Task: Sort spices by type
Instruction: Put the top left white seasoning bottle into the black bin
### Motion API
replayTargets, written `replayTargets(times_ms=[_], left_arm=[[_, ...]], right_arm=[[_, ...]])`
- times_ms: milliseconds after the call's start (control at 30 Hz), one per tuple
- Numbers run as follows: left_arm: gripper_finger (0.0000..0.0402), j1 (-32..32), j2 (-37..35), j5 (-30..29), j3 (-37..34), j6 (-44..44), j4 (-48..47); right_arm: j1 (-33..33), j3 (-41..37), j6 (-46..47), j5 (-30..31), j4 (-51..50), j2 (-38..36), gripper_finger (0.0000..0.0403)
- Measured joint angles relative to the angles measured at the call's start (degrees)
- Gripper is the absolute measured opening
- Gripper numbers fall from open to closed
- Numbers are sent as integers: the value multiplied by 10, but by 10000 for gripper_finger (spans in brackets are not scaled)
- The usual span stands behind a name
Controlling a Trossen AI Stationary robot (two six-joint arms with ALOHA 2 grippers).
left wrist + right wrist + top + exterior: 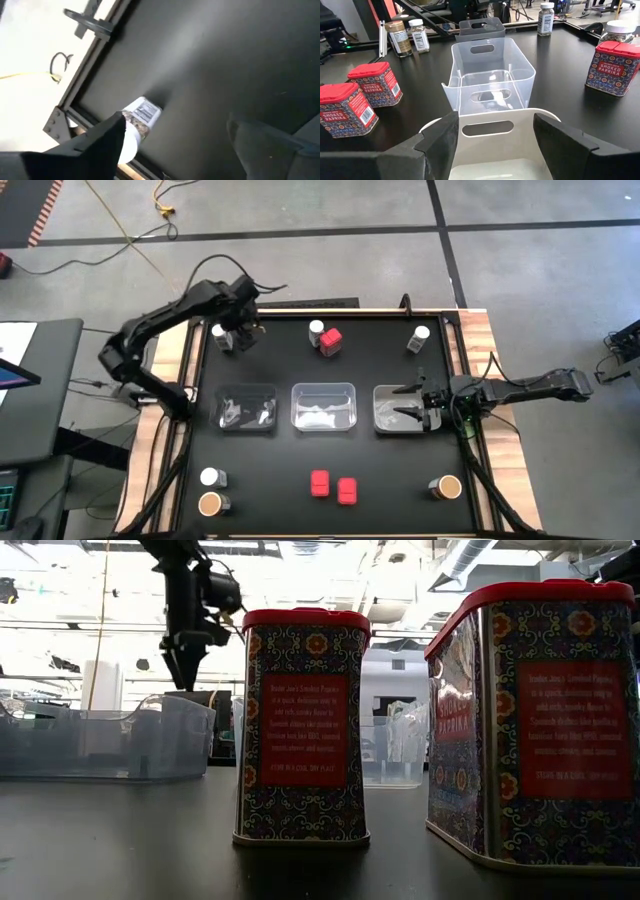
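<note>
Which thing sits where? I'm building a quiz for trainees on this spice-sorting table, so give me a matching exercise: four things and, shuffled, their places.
Things:
1. left gripper
2. right gripper
3. pair of red tins
4. lone tan-topped jar

Places, by the high view:
A. bottom right corner of the table
B. over the right-hand tray
C. bottom middle of the table
D. top left, beside a white-capped jar

Pairs: 1-D, 2-B, 3-C, 4-A.
</note>
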Motion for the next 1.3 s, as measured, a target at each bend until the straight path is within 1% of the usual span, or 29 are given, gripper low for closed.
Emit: replayTargets(times_ms=[67, 167, 200, 333, 433, 533, 633, 733, 833, 900, 1000, 1100, 1300], left_arm=[[357, -5, 18, 0, 0, -10, 0], [361, -12, 41, 0, 0, -43, -7], [361, -14, 48, 0, 0, -41, -7], [360, -20, 67, -1, 0, 45, -11], [360, -22, 71, -8, 1, 80, -15], [360, -16, 71, -11, 2, 129, -46], [360, 1, 65, -10, 2, 178, -74], [360, 30, 51, 0, 2, 204, -65], [360, 73, 30, 53, 2, 218, -40], [360, 97, 18, 69, 2, 232, -34], [360, 123, 11, 70, 2, 260, -35], [360, 137, 10, 70, 2, 266, -34], [360, 141, 16, 50, 2, 266, -34]], right_arm=[[0, 0, 0, 0, 0, 0, 286], [0, 0, 0, 0, 0, 0, 286], [0, 0, 0, 0, 0, 0, 286], [0, 0, 0, 0, 0, 0, 286], [0, 0, 0, 0, 0, 0, 286], [0, 0, 0, 0, 0, 0, 286], [0, 0, 0, 0, 0, 0, 286], [0, 0, 0, 0, 0, 0, 286], [0, 0, 0, 0, 0, 0, 286], [0, 0, 0, 0, 0, 0, 286], [0, 0, 0, 0, 0, 0, 286], [0, 0, 0, 0, 0, 0, 286], [0, 0, 0, 0, 0, 0, 286]])
